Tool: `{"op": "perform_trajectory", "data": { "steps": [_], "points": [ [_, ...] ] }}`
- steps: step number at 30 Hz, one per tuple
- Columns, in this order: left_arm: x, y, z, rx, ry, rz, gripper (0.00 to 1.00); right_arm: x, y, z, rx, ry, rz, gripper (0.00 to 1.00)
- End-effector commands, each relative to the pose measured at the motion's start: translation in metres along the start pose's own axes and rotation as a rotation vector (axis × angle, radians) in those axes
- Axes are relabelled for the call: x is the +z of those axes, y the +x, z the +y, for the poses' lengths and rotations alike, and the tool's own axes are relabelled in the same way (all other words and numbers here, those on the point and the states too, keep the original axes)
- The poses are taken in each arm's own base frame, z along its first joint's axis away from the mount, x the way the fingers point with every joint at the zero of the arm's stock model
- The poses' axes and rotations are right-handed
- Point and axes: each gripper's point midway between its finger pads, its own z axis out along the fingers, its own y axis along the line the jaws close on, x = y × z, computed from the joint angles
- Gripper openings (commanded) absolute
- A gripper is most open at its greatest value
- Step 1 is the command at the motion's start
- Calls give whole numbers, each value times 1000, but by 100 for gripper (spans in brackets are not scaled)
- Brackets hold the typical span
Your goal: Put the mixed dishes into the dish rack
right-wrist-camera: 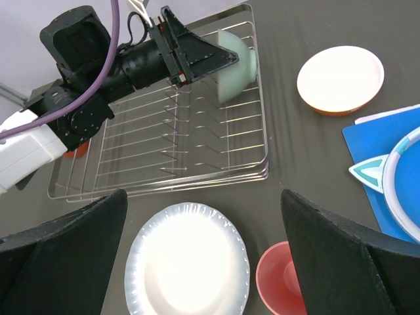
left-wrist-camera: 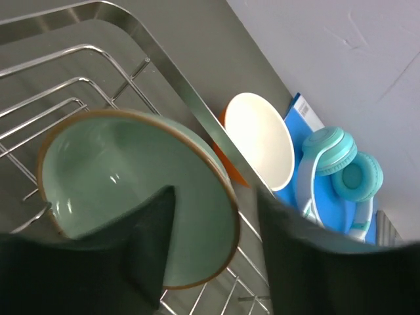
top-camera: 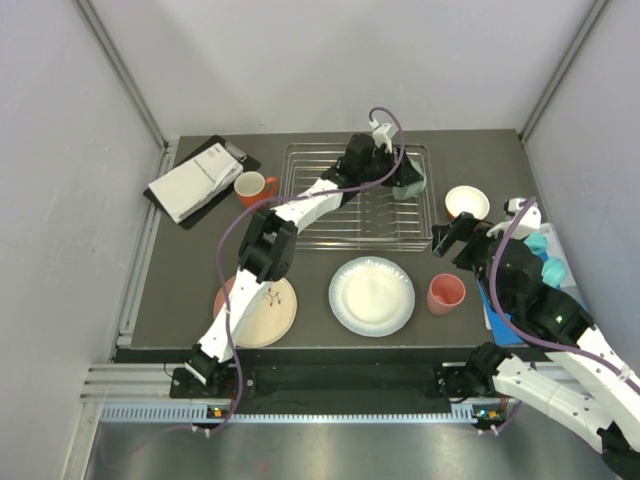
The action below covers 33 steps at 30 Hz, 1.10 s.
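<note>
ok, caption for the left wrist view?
Left hand open astride the mint green bowl rim, bowl on edge in the dish rack.

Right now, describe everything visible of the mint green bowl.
The mint green bowl looks like glossy glazed ceramic with a thin brown rim, and it is empty. It stands tilted on its edge among the wires at the far right corner of the dish rack. The left gripper straddles its rim, one finger inside, one outside with a gap showing; whether the inner finger touches it is unclear.
</note>
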Motion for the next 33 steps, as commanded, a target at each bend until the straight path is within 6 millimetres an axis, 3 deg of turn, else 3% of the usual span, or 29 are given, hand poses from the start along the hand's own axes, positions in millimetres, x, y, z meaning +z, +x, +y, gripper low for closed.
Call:
{"op": "perform_trajectory", "data": {
  "steps": [1,3,4,7,12,14,19,22,23,25,26,27,28,29,30,32,33],
  "points": [
    [-4,-23,-22,84,28,-69,66,-8,-12,5,43,-21,-24,100],
    [-6,-25,-26,86,37,-68,71,-8,-13,1,42,-4,-29,100],
    [-8,-29,-30,91,41,-72,78,-8,-13,0,42,2,-31,100],
    [-14,-38,-41,93,52,-77,80,-7,-14,-6,28,39,-34,100],
    [-33,-54,-67,105,82,-62,94,0,-15,-28,6,206,-53,100],
    [-48,-68,-82,112,94,-71,99,5,-14,-34,18,268,-58,100],
    [-93,-100,-111,110,107,-84,99,15,-16,-48,34,366,-95,100],
    [-120,-111,-116,159,56,-79,99,31,-11,-62,51,423,-67,100],
    [-128,-110,-108,149,6,-65,99,40,-12,-86,72,507,-61,100],
    [-156,-126,-103,189,-44,-85,99,58,5,-99,126,491,49,100],
    [-167,-127,-97,188,-82,-77,99,69,2,-128,182,566,52,100],
    [-179,-130,-94,200,-100,-74,99,79,16,-130,223,526,122,100],
    [-202,-141,-91,235,-126,-90,99,85,18,-139,242,540,137,100],
    [-214,-145,-86,234,-157,-91,99,96,21,-157,254,583,155,100],
    [-233,-147,-71,209,-203,-80,99,103,15,-155,254,576,156,100],
    [-263,-152,-68,230,-245,-87,99,119,21,-157,250,581,200,100],
    [-280,-155,-56,223,-288,-93,99,127,14,-151,262,552,195,100]
  ]
}}
